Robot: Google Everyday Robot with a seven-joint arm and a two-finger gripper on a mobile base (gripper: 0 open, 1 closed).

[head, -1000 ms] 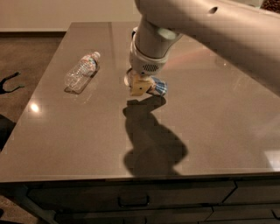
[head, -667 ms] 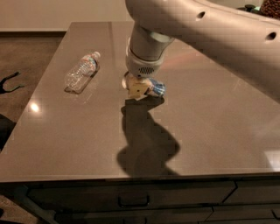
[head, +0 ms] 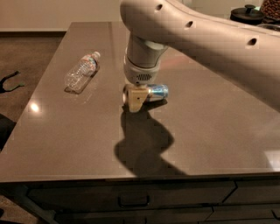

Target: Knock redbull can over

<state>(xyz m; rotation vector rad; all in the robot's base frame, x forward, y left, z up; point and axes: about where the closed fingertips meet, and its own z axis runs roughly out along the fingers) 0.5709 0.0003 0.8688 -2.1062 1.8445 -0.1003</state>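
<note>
Redbull can stayed flat on the tabletop. The hand dropped lower at its end, grip impossible to tell. Knockover looked done.

- A single camera looks down at the desk from above its near edge, facing the far edge and the wall beyond.
- It stands fairly near: the desk fills most of the view.
- The tool sits low over the desk's middle.
</note>
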